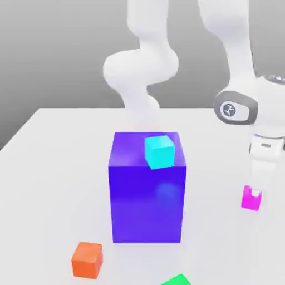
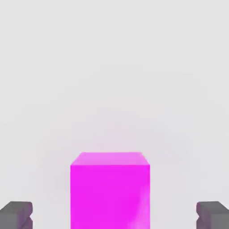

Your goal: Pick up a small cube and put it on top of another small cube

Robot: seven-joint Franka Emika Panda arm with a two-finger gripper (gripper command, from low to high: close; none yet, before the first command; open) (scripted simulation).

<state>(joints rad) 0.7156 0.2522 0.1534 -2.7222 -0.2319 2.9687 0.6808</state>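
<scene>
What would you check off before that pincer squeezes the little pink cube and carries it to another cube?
1. Pincer lined up on the pink cube: ok, the cube sits between the two fingertips in the hand view.
2. Fingers open wide enough: ok, there is a gap on each side of the cube.
3. Pincer low enough: ok, in the exterior view it reaches down to the cube on the table.
4. Cube sitting square: ok, it looks flat and untilted.
5. Possible target cubes free: ok, the cyan cube on the big blue block and the orange cube carry nothing.
6. Which cube is the target: cannot tell.
</scene>
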